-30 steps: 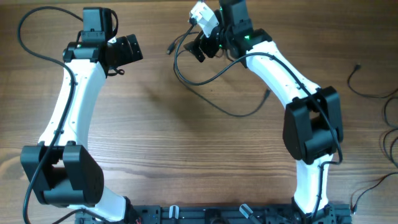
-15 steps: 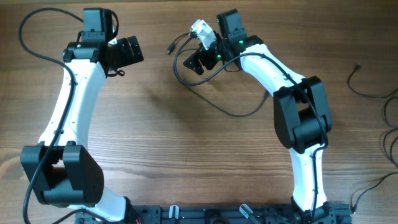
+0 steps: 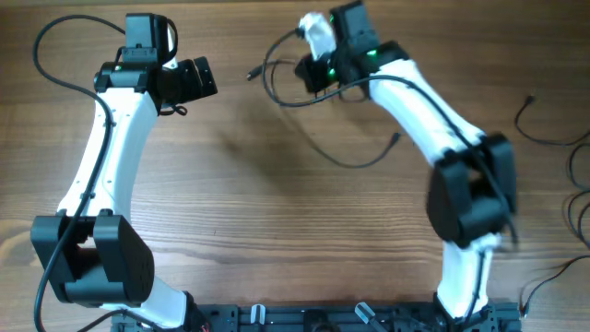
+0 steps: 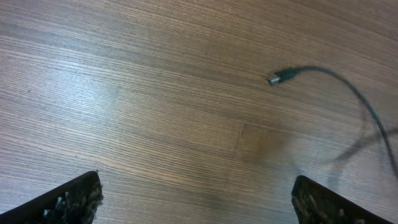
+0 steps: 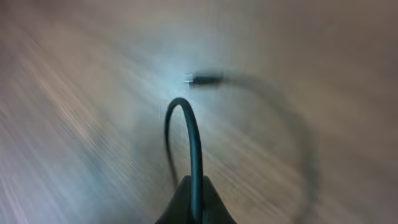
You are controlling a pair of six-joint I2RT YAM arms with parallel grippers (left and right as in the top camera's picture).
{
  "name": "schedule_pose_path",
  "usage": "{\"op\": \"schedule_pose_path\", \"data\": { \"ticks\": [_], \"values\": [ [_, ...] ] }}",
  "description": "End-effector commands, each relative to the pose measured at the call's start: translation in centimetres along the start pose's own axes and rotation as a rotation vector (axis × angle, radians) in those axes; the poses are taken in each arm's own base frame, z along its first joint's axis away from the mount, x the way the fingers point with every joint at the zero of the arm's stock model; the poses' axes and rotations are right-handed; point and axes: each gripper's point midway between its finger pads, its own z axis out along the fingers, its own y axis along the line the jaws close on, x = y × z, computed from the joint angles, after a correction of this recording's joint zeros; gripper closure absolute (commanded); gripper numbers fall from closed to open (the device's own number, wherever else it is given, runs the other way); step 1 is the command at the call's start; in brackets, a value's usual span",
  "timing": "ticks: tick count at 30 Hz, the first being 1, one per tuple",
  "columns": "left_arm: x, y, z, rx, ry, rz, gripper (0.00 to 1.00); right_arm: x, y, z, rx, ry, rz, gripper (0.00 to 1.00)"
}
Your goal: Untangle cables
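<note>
Cables (image 3: 266,78) are spread in a loose loop on the far middle of the surface (image 3: 277,221), and one is clamped in the closed right gripper (image 5: 196,186), arcing forward from it. A free plug (image 4: 278,76) lies ahead and to the right of the left gripper (image 4: 199,199), which is spread wide and empty, so that end is judged nearer the left arm

Tabletop (image 3: 267,231) centre + near edge open betw. L arm (image 3: 106,166) & R arm (image 3: 419,101); cable loops (image 3: 355,163) obstruct far-middle, loose cables (image 3: 544,140) crowd right edge.
</note>
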Motion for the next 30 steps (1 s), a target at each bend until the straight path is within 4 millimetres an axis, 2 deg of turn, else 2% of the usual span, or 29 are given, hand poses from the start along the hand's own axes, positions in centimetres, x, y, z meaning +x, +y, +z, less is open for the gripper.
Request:
{"op": "schedule_pose_path", "data": {
  "ticks": [1, 3, 5, 6, 7, 10, 12, 14, 17, 19, 20, 23, 27, 30],
  "values": [
    [0.1, -0.5, -0.8, 0.018, -0.007, -0.006, 0.0, -7.8, 0.9, -13.0, 0.203, -0.253, -0.057, 0.96],
    [0.3, -0.8, -0.8, 0.021, 0.0, 0.001, 0.0, -10.1, 1.1, -21.0, 0.322, -0.39, -0.075, 0.96],
    [0.5, -1.2, -0.8, 0.025, 0.006, 0.01, 0.0, -10.6, 0.5, -27.0, 0.418, -0.475, -0.06, 0.96],
    [0.7, -1.4, -0.8, 0.027, 0.009, 0.015, 0.0, -10.5, -0.1, -29.4, 0.457, -0.503, -0.048, 0.96],
    [0.8, -1.7, -0.8, 0.029, 0.012, 0.022, 0.0, -10.0, -1.2, -32.2, 0.509, -0.528, -0.024, 0.96],
    [1.4, -3.2, -0.9, 0.047, 0.018, 0.054, 0.0, -7.0, -6.8, -39.6, 0.694, -0.562, 0.091, 0.96],
    [1.8, -4.3, -0.9, 0.059, 0.022, 0.077, 0.0, -4.8, -10.4, -43.3, 0.785, -0.572, 0.164, 0.96],
    [2.2, -5.2, -1.0, 0.07, 0.025, 0.097, 0.0, -2.5, -13.2, -46.0, 0.799, -0.579, 0.224, 0.96],
    [2.5, -6.7, -1.1, 0.092, 0.015, 0.127, 0.0, -0.2, -16.1, -48.6, 0.8, -0.603, 0.277, 0.96],
    [2.7, -7.4, -1.2, 0.101, 0.016, 0.142, 0.0, 0.3, -18.2, -49.3, 0.831, -0.613, 0.292, 0.96],
    [3.0, -7.9, -1.2, 0.106, 0.018, 0.152, 0.0, 0.4, -19.7, -49.1, 0.839, -0.616, 0.299, 0.96],
    [3.4, -8.7, -1.3, 0.117, 0.022, 0.171, 0.0, 0.9, -23.7, -46.8, 0.808, -0.609, 0.373, 0.96],
    [4.3, -9.9, -1.5, 0.13, 0.034, 0.201, 0.0, 1.4, -30.5, -43.3, 0.784, -0.572, 0.452, 0.96],
    [5.0, -10.5, -1.6, 0.134, 0.047, 0.223, 0.0, 1.8, -35.0, -43.9, 0.866, -0.532, 0.508, 0.96]
  ]
}}
